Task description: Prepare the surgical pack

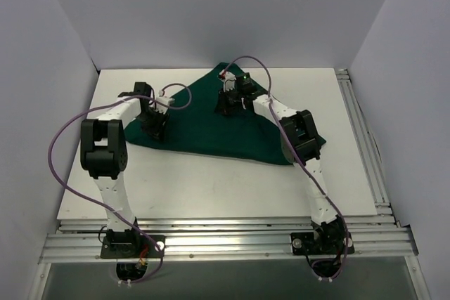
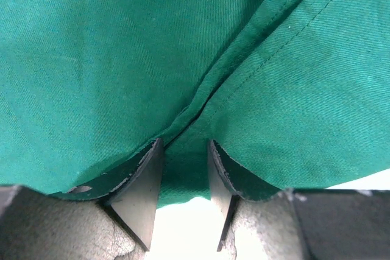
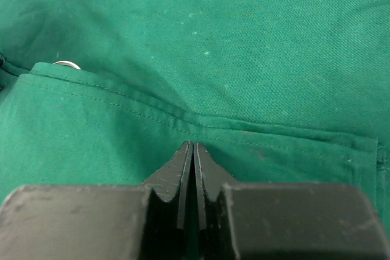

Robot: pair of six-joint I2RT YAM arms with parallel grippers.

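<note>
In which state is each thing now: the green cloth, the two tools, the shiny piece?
green drape: folded over, lying on the table.
left tool: partly open, drape edge in the gap.
right tool: shut, tips at the drape's hem.
steel rim: mostly hidden under a drape fold.

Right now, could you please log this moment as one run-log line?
drape: on table | left gripper: partly open, drape edge between jaws | right gripper: shut at drape hem
</note>
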